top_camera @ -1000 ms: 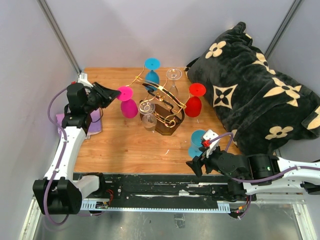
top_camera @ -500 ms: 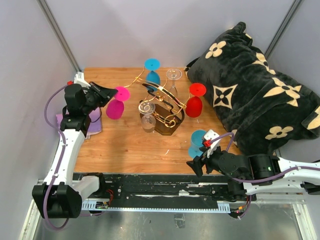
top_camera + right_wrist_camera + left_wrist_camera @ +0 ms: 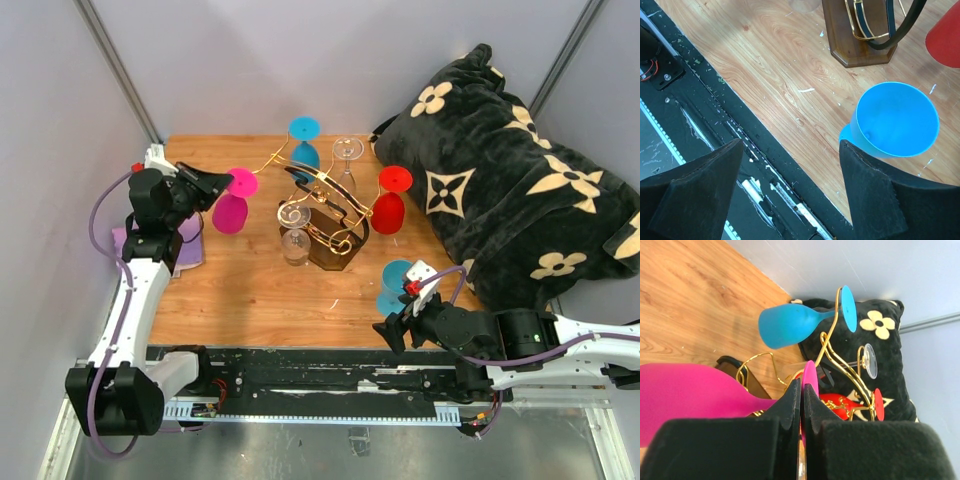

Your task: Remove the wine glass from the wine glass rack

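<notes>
A pink wine glass (image 3: 231,212) hangs tilted just left of the wine glass rack (image 3: 325,205), foot (image 3: 243,182) uppermost. My left gripper (image 3: 216,186) is shut on the edge of its foot. In the left wrist view the black fingertips (image 3: 790,402) pinch together on the pink foot (image 3: 810,382), with the bowl (image 3: 685,395) at left. The rack's gold arms (image 3: 832,347) carry a blue glass (image 3: 790,325), a red one (image 3: 390,200) and clear ones (image 3: 347,160). My right gripper (image 3: 790,150) is open and holds nothing, near the front edge.
A blue glass (image 3: 895,120) stands upright on the wood beside the right gripper's finger. The rack's dark wooden base (image 3: 335,250) sits mid-table. A black flower-patterned blanket (image 3: 510,180) fills the right side. A purple cloth (image 3: 188,240) lies under the left arm.
My left gripper has shut on the pink glass's foot and drawn the glass leftward, away from the rack's gold arm. The right arm has not moved.
</notes>
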`<state>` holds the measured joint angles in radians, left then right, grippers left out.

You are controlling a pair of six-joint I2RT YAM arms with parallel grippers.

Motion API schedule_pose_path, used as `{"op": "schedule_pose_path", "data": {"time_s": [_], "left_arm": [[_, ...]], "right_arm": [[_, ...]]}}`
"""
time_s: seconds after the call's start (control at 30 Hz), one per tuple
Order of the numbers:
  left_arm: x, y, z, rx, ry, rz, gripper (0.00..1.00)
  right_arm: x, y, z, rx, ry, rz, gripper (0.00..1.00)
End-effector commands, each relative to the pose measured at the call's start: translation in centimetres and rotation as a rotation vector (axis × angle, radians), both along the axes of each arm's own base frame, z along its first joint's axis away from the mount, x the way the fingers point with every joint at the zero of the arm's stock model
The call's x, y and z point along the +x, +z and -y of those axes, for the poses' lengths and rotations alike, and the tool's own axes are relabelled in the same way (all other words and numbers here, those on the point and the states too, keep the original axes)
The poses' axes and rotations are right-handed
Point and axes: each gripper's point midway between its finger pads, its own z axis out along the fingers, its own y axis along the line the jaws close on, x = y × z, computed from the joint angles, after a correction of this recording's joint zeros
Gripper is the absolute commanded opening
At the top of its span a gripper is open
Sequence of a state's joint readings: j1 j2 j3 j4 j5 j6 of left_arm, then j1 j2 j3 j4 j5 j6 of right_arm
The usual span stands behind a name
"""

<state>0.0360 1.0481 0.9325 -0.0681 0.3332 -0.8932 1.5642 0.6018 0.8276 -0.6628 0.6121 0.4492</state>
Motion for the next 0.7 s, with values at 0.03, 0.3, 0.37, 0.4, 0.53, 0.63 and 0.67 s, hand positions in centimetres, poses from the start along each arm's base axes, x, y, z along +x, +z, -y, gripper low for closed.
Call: {"op": "schedule_pose_path", "data": {"time_s": [0.03,0.3,0.37,0.4,0.53,0.63,0.67], "left_arm": [[1.6,1.0,0.3,-0.081,-0.003,0.064,0.0],[3.4,2.3,2.4,-0.112,-0.095,0.115,0.0],[3.4,2.5,3.1,-0.1,-0.123,0.121,0.0],[3.3,2.5,3.5,-0.1,-0.141,0.12,0.0],[2.3,1.8,5.2,-0.093,-0.219,0.101,0.0],[1.3,1.3,6.0,-0.071,-0.263,0.085,0.01],[0.8,1.5,6.1,-0.066,-0.274,0.087,0.01]], "right_arm": [[0.6,-0.2,0.3,0.0,-0.041,0.009,0.79],[0.7,-0.1,0.1,-0.004,-0.041,0.014,0.79],[0.7,-0.1,0.1,-0.006,-0.042,0.015,0.79],[0.7,-0.1,0.2,-0.007,-0.042,0.015,0.78],[0.7,-0.1,0.2,-0.005,-0.042,0.015,0.79],[0.7,0.0,0.1,-0.006,-0.041,0.017,0.79],[0.7,-0.1,0.1,-0.01,-0.04,0.017,0.79]]}}
